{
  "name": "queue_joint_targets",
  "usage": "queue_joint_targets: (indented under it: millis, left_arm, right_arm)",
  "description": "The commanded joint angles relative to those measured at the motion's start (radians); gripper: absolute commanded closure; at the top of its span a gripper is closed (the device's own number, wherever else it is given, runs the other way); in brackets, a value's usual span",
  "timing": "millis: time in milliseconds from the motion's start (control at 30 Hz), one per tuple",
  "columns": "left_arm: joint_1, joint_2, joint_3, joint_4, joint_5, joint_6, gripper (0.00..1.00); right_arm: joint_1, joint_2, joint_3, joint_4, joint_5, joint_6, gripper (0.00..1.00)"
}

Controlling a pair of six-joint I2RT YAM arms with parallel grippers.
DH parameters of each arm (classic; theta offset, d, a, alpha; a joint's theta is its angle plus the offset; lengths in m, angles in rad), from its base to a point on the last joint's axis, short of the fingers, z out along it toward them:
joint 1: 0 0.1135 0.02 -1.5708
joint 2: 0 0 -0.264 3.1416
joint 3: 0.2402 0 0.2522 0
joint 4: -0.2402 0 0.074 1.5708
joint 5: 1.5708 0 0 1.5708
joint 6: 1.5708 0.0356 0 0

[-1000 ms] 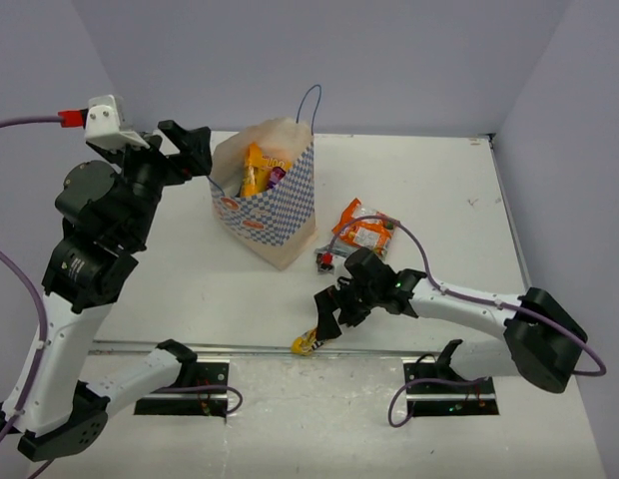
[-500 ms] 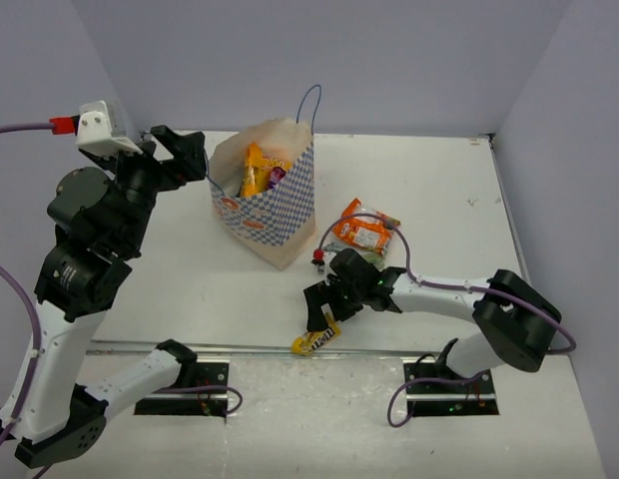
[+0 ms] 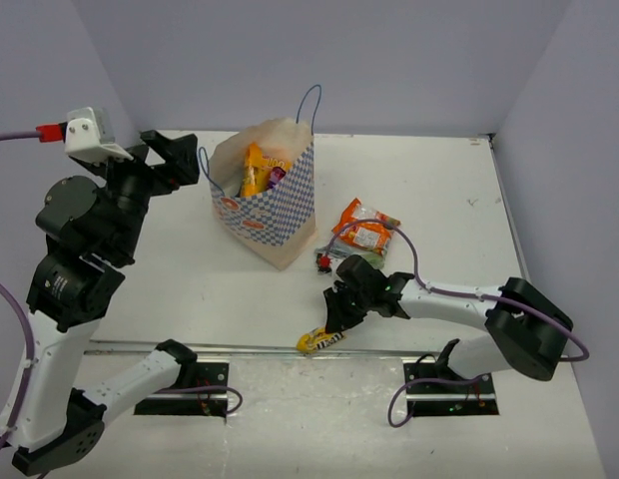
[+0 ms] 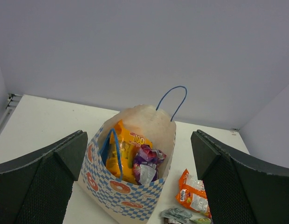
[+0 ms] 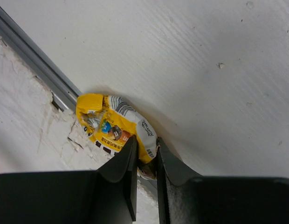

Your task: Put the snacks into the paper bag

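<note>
Top view: right gripper at the yellow packet on the table's near edge. The paper bag is well apart, with the left gripper beside it.
Left wrist: fingers spread wide, empty.
Right wrist: jaws pinched on the packet's end.
I judge pickup is in hand; next I must lift clear and carry it over the bag's mouth.

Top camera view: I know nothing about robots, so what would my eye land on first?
Probably the white paper bag with blue-white checkered sides, standing upright mid-table with a yellow-orange bag and a purple packet poking out. Next, the right gripper pinching a small yellow foil packet at the table's near edge, while the left gripper hangs open beside the bag.
</note>
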Motion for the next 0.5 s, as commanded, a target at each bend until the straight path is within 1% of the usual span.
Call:
queue_joint_targets:
  millis: [0,100,200,267,300,333,367,467]
  left_arm:
    - [0.002,-0.016,-0.012,0.013,-0.023,-0.011,0.00]
    - [0.002,-0.015,-0.014,0.016,-0.017,-0.014,0.00]
    - [0.002,-0.013,-0.014,0.020,-0.011,-0.017,0.00]
    - [0.002,-0.013,-0.014,0.020,-0.012,-0.019,0.00]
    - [0.002,-0.013,-0.015,0.021,-0.012,-0.020,0.00]
    - [0.002,-0.013,-0.018,0.026,-0.011,-0.022,0.00]
    - [0.002,-0.015,-0.020,0.026,-0.012,-0.022,0.00]
    - [0.004,-0.015,-0.026,0.033,-0.009,-0.023,0.00]
  right_arm:
    - [0.006,-0.015,-0.005,-0.012,0.023,-0.001,0.88]
    - [0.005,-0.021,0.003,-0.024,0.028,-0.005,0.89]
    - [0.005,-0.067,0.021,-0.070,0.046,-0.011,0.88]
    - [0.005,-0.114,0.044,-0.105,0.049,-0.017,0.90]
    - [0.006,-0.133,0.075,-0.139,0.057,-0.018,0.91]
    - [0.005,-0.150,0.093,-0.155,0.065,-0.018,0.98]
    - [0.005,-0.185,0.116,-0.173,0.075,-0.021,1.00]
    - [0.003,-0.231,0.213,-0.216,0.114,-0.020,1.00]
